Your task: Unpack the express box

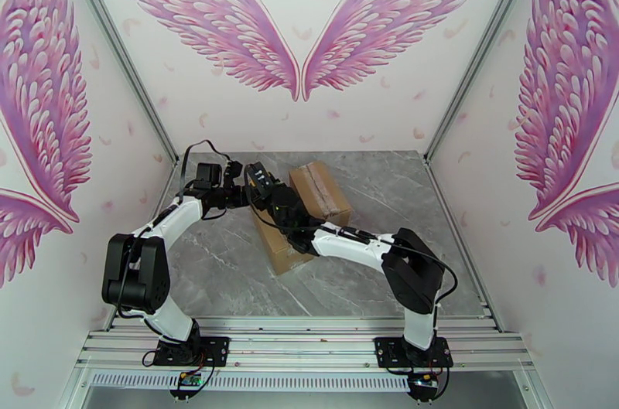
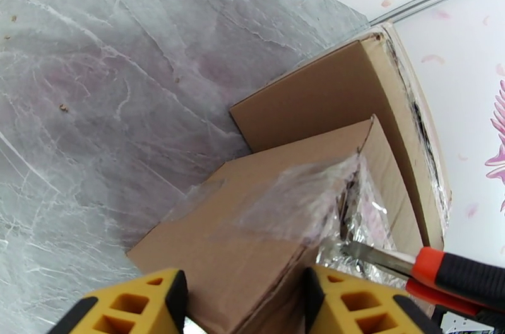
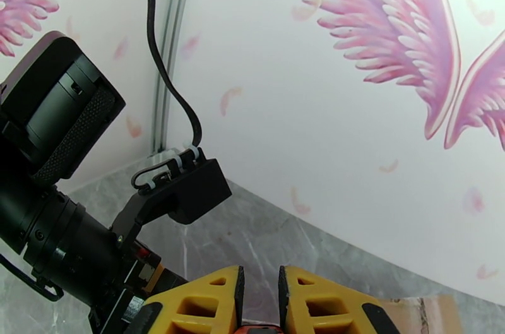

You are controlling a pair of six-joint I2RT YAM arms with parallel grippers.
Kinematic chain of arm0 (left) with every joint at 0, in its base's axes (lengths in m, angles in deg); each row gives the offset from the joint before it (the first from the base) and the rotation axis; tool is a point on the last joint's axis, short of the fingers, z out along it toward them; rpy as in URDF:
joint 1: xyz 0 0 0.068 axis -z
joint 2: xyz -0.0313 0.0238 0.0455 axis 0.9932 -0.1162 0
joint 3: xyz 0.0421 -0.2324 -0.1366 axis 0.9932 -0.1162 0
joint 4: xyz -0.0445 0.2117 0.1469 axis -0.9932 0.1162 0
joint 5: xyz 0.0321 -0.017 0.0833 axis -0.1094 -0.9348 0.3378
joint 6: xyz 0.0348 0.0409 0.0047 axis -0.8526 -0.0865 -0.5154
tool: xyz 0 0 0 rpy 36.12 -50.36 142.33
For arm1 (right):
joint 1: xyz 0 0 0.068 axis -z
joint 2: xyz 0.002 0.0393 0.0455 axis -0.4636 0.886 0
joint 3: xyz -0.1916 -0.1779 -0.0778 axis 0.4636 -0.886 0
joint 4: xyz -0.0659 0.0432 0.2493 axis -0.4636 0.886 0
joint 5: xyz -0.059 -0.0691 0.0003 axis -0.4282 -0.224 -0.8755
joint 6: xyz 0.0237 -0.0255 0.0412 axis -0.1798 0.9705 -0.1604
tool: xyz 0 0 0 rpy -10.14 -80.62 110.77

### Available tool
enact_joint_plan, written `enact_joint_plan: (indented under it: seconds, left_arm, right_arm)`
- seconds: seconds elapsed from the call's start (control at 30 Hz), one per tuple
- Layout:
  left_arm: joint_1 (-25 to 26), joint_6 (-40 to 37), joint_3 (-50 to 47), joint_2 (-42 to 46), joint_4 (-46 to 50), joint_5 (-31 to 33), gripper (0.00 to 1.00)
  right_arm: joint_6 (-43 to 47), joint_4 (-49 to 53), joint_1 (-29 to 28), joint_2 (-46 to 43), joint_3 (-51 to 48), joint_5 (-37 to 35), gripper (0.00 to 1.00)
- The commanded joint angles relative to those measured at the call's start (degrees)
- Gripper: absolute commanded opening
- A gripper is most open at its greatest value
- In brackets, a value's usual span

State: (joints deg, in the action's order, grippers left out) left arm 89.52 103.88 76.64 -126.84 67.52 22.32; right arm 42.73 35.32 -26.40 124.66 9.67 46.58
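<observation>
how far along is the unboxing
Done: the right gripper holds the utility knife, blade at the clear tape on the box. In hand: apparently slitting that tape while the left gripper straddles the box edge. Left: tape covers the seam, so opening and emptying remain.

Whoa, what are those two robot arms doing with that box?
They are opening a taped-up cardboard box on the grey table. The right claw is shut on an orange and black knife, and its blade is right at the clear tape on the box's edge. The left claw sits around that same taped corner. Tape still covers it.
</observation>
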Motion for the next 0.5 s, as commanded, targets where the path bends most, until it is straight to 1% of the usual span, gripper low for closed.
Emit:
enact_joint_plan:
  seconds: [0.0, 0.13, 0.47]
  left_arm:
    - [-1.2, 0.5, -3.2, -3.0, 5.8, 8.6, 0.52]
    - [-1.3, 1.0, -3.2, -3.2, 5.8, 8.5, 0.51]
    - [-1.3, 2.1, -3.9, -2.9, 5.0, 8.0, 0.51]
  right_arm:
    - [0.4, 4.2, -1.4, -3.8, -2.5, -3.3, 0.00]
    - [-0.9, 4.1, -1.6, -5.5, -4.7, -4.0, 0.00]
    - [-4.2, 8.0, -2.7, -8.0, -6.5, -3.5, 0.00]
